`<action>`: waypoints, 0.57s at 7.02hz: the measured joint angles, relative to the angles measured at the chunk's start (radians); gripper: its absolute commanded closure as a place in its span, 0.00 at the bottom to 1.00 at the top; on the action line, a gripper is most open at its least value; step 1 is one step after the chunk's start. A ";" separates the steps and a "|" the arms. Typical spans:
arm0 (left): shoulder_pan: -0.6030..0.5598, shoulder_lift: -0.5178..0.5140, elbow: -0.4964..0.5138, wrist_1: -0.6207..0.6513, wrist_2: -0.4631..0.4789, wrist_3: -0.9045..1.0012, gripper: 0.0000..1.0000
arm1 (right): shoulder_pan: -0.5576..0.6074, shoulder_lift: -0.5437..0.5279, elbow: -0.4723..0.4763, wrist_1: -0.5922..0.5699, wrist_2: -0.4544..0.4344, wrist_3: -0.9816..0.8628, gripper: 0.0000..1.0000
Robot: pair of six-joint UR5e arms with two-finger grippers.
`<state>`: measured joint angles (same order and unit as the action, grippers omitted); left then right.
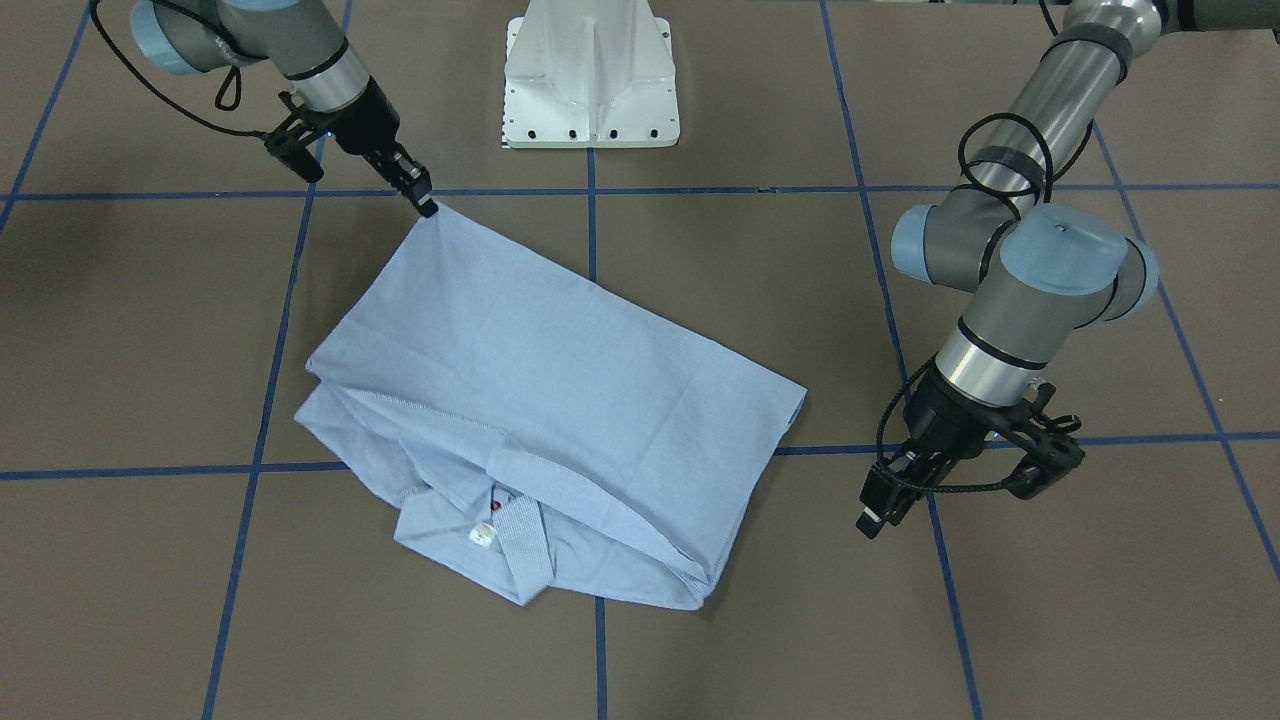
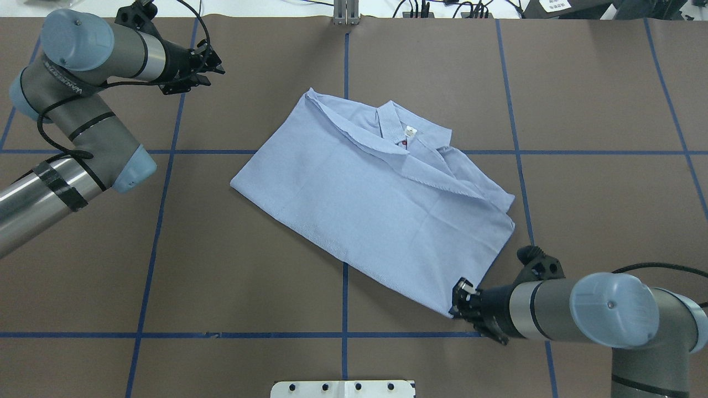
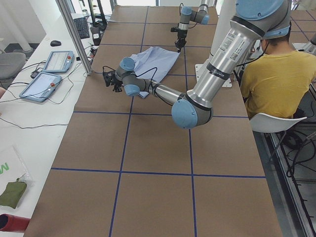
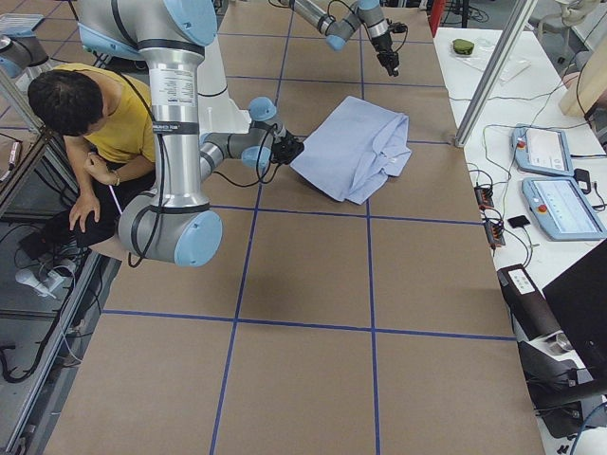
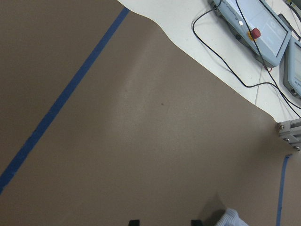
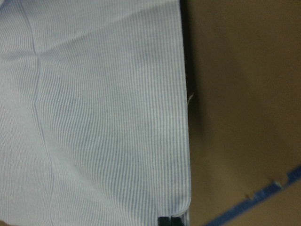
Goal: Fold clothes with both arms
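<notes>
Light-blue, fine-striped button-up shirt [image 2: 376,210], folded; long axis far-L to near-R. R gripper [image 2: 460,299] clamped on near-R corner. L gripper [image 1: 875,518] jaws apart, empty, beyond far-L end.

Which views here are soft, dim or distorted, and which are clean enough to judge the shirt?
Right wrist view: soft and dim, the light-blue striped shirt filling most of it. Left wrist view: sharp on the brown table. Overhead and front-facing views: sharp, evenly lit, soft shadows only. Side views: wide-angle, close things loom large.
</notes>
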<state>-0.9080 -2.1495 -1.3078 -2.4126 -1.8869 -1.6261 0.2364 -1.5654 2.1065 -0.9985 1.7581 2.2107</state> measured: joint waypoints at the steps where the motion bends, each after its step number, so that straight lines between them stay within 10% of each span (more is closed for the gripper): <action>1: 0.010 0.005 -0.024 0.001 -0.007 -0.034 0.53 | -0.032 -0.012 0.036 0.002 0.118 0.000 0.51; 2: 0.025 0.013 -0.050 0.001 -0.017 -0.066 0.53 | -0.054 -0.025 0.066 0.005 0.235 -0.001 0.01; 4: 0.039 0.059 -0.131 0.013 -0.046 -0.118 0.49 | -0.081 -0.055 0.089 0.007 0.346 -0.006 0.00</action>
<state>-0.8688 -2.0909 -1.4387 -2.3996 -1.9330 -1.7444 0.1552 -1.6200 2.1959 -0.9913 2.1037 2.2050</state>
